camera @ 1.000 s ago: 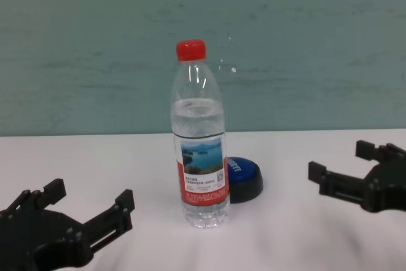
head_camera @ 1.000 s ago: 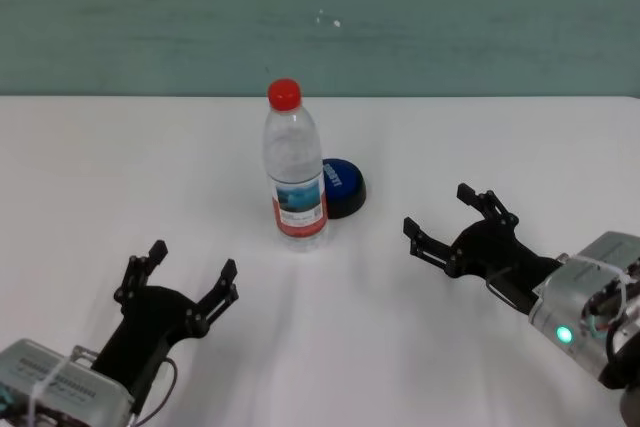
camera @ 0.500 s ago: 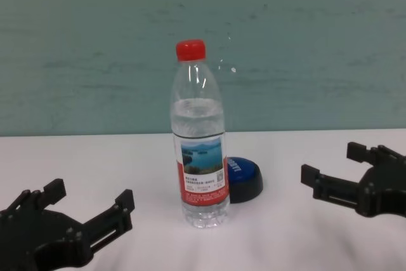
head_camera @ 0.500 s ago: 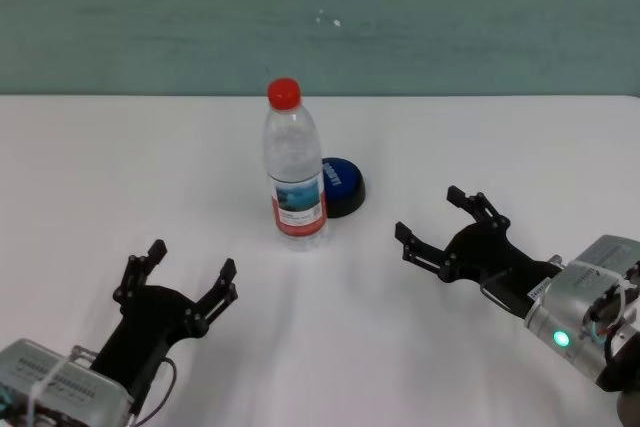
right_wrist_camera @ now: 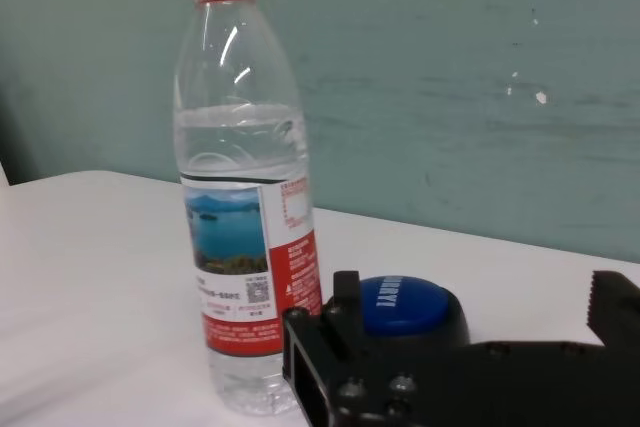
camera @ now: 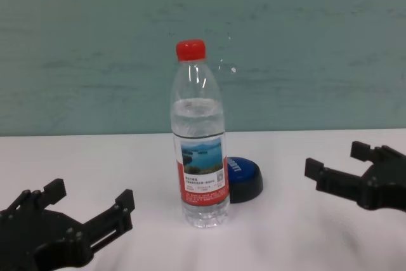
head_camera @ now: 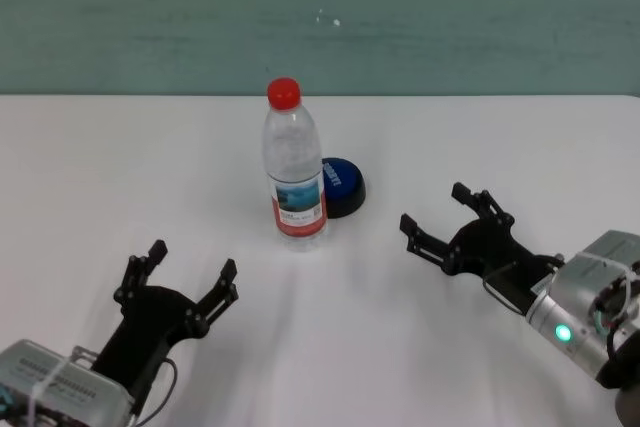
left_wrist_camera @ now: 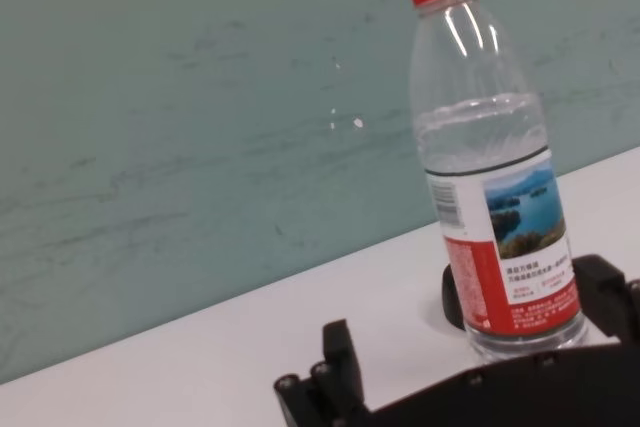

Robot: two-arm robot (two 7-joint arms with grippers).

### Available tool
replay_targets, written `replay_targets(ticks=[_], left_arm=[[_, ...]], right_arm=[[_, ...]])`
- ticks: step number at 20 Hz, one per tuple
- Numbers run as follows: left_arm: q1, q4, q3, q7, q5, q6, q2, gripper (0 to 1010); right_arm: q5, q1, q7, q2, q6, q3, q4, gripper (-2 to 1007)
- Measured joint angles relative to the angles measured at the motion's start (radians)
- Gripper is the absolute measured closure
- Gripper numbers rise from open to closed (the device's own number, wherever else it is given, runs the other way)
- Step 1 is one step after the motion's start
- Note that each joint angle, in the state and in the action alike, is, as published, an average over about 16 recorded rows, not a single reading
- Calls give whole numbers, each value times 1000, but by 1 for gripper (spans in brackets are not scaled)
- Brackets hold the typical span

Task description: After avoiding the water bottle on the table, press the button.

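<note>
A tall clear plastic water bottle with a red screw cap (head_camera: 295, 168) stands upright near the middle of the plain white desk (head_camera: 480, 137). Tucked just behind it and slightly to its right sits the low blue dome-shaped push button on a black base (head_camera: 342, 186), close against the bottle's foot. From the near side the bottle partly screens the button, which is likely why it counts as the obstacle: a straight reach from the left or the front would strike the bottle first.

The right end effector (head_camera: 447, 214) hovers low over the desk, right of the button and somewhat nearer, well apart from both things, its black fingers spread wide and holding nothing. It points toward the button from the open right side, where no bottle stands in the way. The right wrist view shows the button between the spread fingers with the bottle off to one side, so this approach line appears to clear it. I judge the task to be at the approach stage, the button not yet pressed.

The left end effector (head_camera: 190, 272) sits parked at the near left of the desk, fingers likewise spread and empty, well apart from the bottle.

The main risk is brushing the bottle, which looks tall, narrow-based and easily tipped.
</note>
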Motion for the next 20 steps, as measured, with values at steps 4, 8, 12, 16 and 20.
replay_targets(ticks=[4, 8, 12, 16, 20], left_arm=[[0, 0, 0, 0, 0, 0, 0, 10], [0, 0, 0, 0, 0, 0, 0, 10], [0, 0, 0, 0, 0, 0, 0, 10], [0, 0, 0, 0, 0, 0, 0, 10], [0, 0, 0, 0, 0, 0, 0, 10]], right_arm=[[39, 4, 19, 1, 2, -1, 9, 1], [81, 7, 42, 5, 0, -4, 15, 1], [109, 7, 51, 13, -3, -10, 16, 1], [112, 1, 40, 21, -9, -14, 8, 1], [100, -5, 24, 27, -11, -19, 1, 1]])
